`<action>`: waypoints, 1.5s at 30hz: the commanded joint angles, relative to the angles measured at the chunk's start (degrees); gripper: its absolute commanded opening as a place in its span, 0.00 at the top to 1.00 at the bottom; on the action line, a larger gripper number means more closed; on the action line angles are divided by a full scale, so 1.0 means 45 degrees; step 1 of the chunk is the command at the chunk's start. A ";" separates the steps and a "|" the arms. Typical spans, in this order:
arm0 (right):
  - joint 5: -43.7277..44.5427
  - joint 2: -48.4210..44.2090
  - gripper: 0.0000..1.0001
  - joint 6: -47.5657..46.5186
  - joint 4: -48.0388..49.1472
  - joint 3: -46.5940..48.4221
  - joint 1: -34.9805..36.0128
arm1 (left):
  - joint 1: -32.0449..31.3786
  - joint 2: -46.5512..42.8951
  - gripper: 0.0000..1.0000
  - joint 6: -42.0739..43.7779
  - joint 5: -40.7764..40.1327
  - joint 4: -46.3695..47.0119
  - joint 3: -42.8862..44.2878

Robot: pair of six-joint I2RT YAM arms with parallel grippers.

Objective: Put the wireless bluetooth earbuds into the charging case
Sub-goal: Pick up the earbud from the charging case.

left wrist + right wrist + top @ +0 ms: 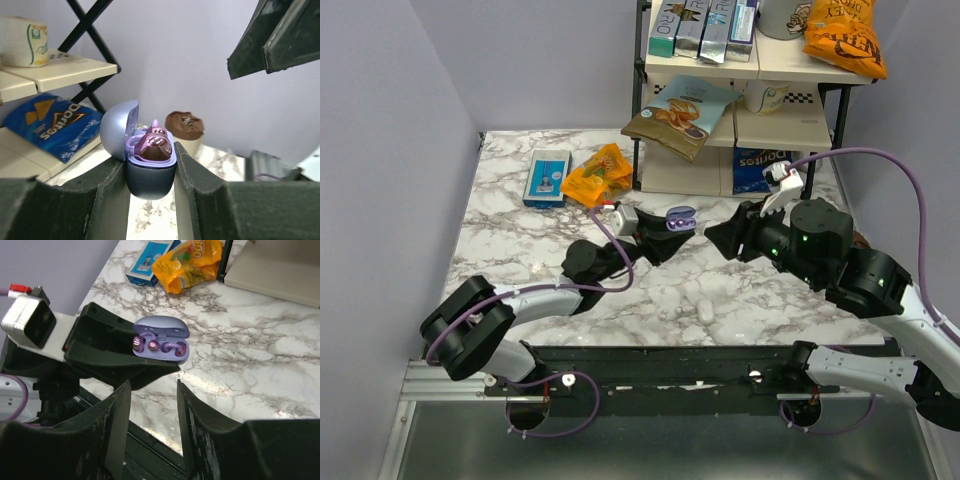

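Jaws of left gripper (150,175) are clamping charging case (150,184) with earbuds (155,145) inside; right gripper (152,390) is hovering open beside the case.

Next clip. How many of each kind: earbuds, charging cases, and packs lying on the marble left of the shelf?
charging case: 1, lid open, held by the left gripper
earbuds: 2, seated in that case
blue box: 1
orange snack bag: 1
Total: 5

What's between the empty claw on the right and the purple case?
Nothing: the top view shows just an open gap over the table between the right gripper and the charging case the left gripper holds.
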 commanded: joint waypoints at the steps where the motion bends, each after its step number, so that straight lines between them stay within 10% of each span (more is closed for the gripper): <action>1: -0.1521 -0.0038 0.50 -0.1899 -0.0168 0.0559 0.0033 | 0.1017 -0.1208 1.00 -0.3435 0.3531 0.5080 -0.0329; 14: -0.5798 0.0391 0.56 -0.2333 0.0790 0.0442 0.0052 | 0.1194 -0.1541 1.00 -0.5078 0.8203 0.5060 -0.0622; 45: -0.5920 0.1523 0.68 -0.1532 -0.0811 0.0188 0.0033 | 0.1448 -0.1776 1.00 -0.4219 0.7794 0.5041 -0.1052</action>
